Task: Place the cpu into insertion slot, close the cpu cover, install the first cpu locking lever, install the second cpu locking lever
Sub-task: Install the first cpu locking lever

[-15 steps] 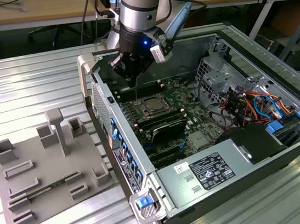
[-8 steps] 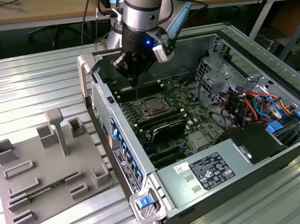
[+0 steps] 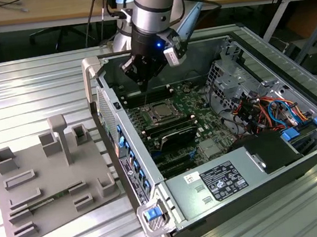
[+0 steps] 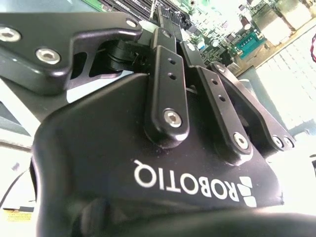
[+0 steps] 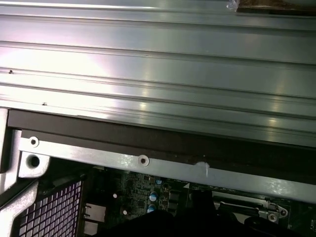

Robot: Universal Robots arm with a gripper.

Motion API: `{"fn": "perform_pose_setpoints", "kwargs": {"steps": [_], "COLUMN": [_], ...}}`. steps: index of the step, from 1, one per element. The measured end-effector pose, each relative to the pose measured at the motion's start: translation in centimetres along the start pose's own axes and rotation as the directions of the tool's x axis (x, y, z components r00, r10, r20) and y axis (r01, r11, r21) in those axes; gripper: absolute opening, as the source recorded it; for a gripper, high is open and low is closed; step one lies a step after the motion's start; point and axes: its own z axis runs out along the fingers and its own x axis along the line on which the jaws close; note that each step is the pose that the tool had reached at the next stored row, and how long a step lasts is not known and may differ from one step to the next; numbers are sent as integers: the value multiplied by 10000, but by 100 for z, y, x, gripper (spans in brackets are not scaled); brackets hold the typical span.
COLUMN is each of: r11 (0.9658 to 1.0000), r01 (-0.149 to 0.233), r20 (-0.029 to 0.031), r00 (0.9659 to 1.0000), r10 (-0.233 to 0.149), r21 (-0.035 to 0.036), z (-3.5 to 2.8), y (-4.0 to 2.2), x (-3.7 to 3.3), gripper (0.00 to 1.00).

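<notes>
Here, your gripper (image 3: pixel 141 84) hung inside the open computer case (image 3: pixel 303 152), above the motherboard (image 3: pixel 195 110) and toward the case's rear wall, a little behind the insertion slot (image 3: pixel 162 113). In the exterior view its dark fingers tapered down together to a narrow tip, with no gap showing between them. In the second wrist view the black linkage bars (image 4: pixel 167 89) leaned in close to each other, which fits a clenched pincer. Nothing could be made out between the fingertips, and they touched neither the board nor the socket.

The cpu (image 3: pixel 161 113) sat in the insertion slot, its silver-grey top showing inside the silvery rim. You could not tell from these views whether the cpu cover lay flat over it or where the locking levers stood.

Beside the socket, long black memory slots (image 3: pixel 175 135) ran across the board. A grey power supply (image 3: pixel 219 182) filled the near end of the case, and orange and blue cables (image 3: pixel 268 110) bunched at the exterior view's right.

On the exterior view's left, a grey fixture tray (image 3: pixel 51 191) with raised blocks lay on the ribbed aluminium table (image 3: pixel 26 89), well apart from your gripper. In the first wrist view the same ribbed surface (image 5: pixel 158 74) ran past the case's metal edge (image 5: pixel 143 163).
</notes>
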Motion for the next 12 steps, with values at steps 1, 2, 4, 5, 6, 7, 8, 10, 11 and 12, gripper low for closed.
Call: {"fn": "perform_pose_setpoints", "kwargs": {"steps": [1,2,4,5,6,7,8,10,11,12], "r11": [10000,10000,10000,10000,10000,10000,10000,10000,10000,10000], "r01": [0,0,1,0,0,1,1,-1,-1,-1], "r20": [-1,0,-2,-3,-6,-7,-10,-15,-17,-19], "r00": [10000,10000,10000,10000,10000,10000,10000,10000,10000,10000], "r10": [0,0,-1,0,0,-1,-1,1,1,1], "r21": [0,-1,-1,-2,0,0,0,-2,-3,-3], "z": [1,3,8,12,17,21,28,51,66,73], "y": [-1,-2,-5,-7,-8,-9,-10,-13,-15,-17], "x": [-7,-14,-35,-46,-55,-61,-69,-85,-95,-101], "gripper": [11,11,11,11,11,11,11,11,11,11]}}
